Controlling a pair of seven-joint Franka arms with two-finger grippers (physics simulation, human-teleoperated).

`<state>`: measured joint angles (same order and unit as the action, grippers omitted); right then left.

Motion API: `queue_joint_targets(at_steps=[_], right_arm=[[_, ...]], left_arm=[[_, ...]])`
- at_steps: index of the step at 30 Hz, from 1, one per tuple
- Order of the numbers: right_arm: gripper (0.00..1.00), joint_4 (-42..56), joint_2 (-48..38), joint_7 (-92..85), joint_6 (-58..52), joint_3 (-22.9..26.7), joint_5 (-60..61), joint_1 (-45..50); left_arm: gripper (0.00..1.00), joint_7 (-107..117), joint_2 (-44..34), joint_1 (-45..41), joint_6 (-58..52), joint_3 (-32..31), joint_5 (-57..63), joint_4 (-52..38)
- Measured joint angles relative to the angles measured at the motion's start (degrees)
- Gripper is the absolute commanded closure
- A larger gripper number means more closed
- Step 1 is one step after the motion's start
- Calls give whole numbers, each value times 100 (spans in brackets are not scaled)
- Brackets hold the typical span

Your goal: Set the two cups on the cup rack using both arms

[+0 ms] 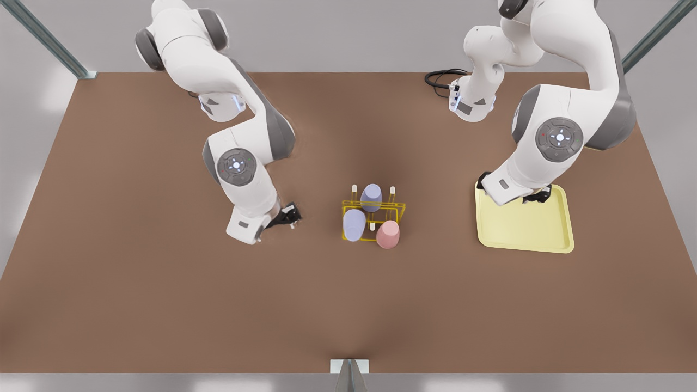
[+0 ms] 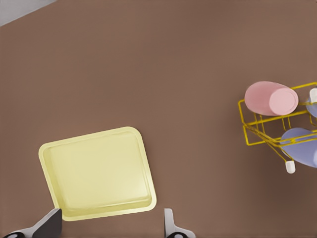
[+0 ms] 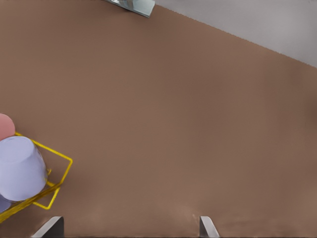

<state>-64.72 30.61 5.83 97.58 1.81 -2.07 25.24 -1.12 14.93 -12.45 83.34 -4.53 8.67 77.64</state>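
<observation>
Fingers of the left gripper (image 2: 111, 225) stand wide apart, empty, over the pale-yellow tray (image 2: 96, 173); the right gripper (image 3: 130, 228), equally wide and empty, hovers over bare table (image 3: 173, 124). Farther off, the yellow wire cup rack (image 1: 373, 213) carries the salmon-pink tumbler (image 1: 388, 234) and two lavender tumblers (image 1: 354, 225)
</observation>
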Motion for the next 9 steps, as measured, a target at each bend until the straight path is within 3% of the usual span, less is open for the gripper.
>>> queue_joint_targets(at_steps=[2, 6, 9], right_arm=[[0, -114, -439, -41, -520, 106, -218, -526], [0, -1675, -2091, -211, -1117, 134, -423, -1324], [0, -2443, -2755, -348, -1295, 121, -460, -1790]], left_arm=[[0, -41, 0, -7, -3, -2, 23, 0], [0, -110, 6, -20, -20, -3, 56, -130], [0, -153, 7, -20, -75, -3, 58, -216]])
